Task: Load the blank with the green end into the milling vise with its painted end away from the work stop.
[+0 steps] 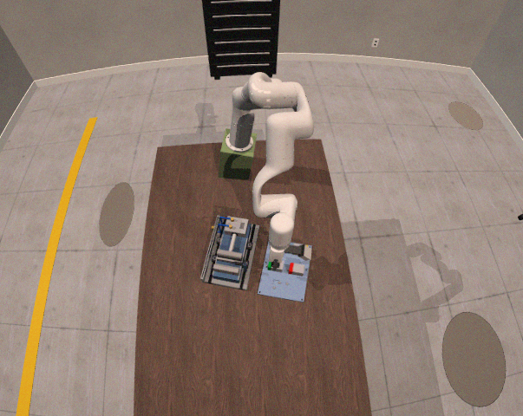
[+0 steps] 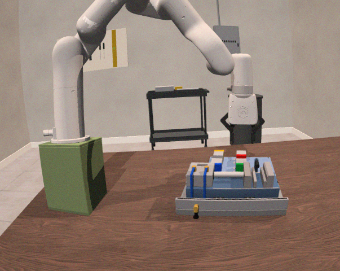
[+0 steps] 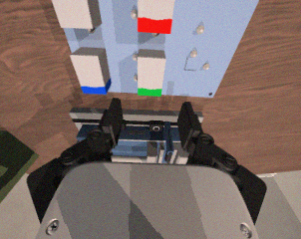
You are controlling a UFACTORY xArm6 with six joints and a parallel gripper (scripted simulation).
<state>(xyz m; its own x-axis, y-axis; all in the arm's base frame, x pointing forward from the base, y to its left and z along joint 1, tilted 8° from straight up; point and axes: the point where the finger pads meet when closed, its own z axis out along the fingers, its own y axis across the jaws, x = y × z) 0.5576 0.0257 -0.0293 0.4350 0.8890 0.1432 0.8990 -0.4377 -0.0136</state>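
Observation:
The green-ended blank (image 3: 150, 72) (image 2: 239, 166) lies on the light blue infeed plate (image 1: 284, 275), its green end facing the vise (image 1: 230, 257). Beside it lie a blue-ended blank (image 3: 91, 75), a red-ended blank (image 3: 155, 15) and a yellow-ended one (image 2: 218, 151). My gripper (image 3: 150, 110) is open and empty. It points straight down and hovers above the green-ended blank (image 1: 270, 264), well clear of it in the side view (image 2: 242, 140). The vise's block with blue hoses (image 2: 198, 176) is at the end near the arm's base, and the white rod (image 2: 228, 174) lies between the jaws.
The vise sits on a raised grey plate (image 2: 231, 204) with a yellow-handled knob (image 2: 195, 208) at its side. The arm's green pedestal (image 2: 72, 175) stands at the table's far end. A black cart (image 2: 177, 115) and a dark bin stand on the floor behind.

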